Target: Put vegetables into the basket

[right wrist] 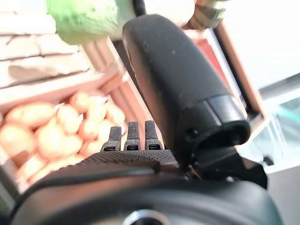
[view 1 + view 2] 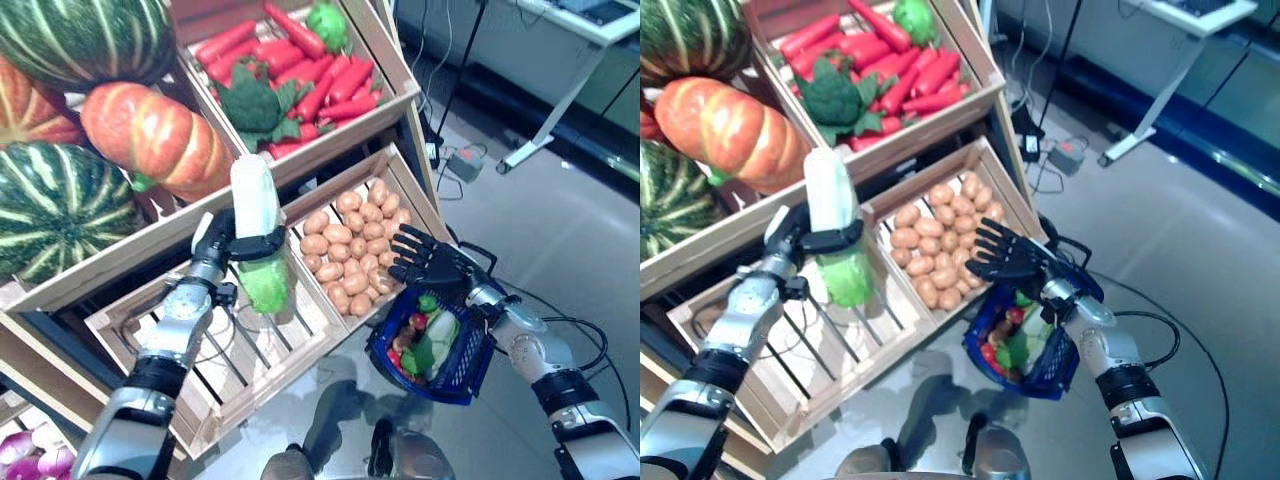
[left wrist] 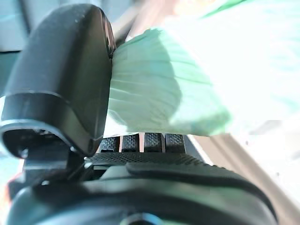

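Observation:
My left hand (image 2: 232,243) is shut on a long pale cabbage (image 2: 256,230) with a white stem and green leafy end, and holds it upright above the lower wooden crate (image 2: 230,370). In the left wrist view the cabbage (image 3: 159,89) sits between the thumb (image 3: 65,79) and the fingers (image 3: 140,140). The blue basket (image 2: 455,375) hangs by its handle from my right forearm, with a pale green vegetable and red and green ones in it. My right hand (image 2: 430,262) is open with straight fingers, just above the basket's far rim, beside the potato crate (image 2: 355,250).
The wooden stand fills the left and top, with pumpkins (image 2: 150,135) on an upper shelf and a crate of red and green vegetables (image 2: 290,70) behind. Grey floor lies to the right, with a white table leg (image 2: 560,110) and a power adapter (image 2: 462,160).

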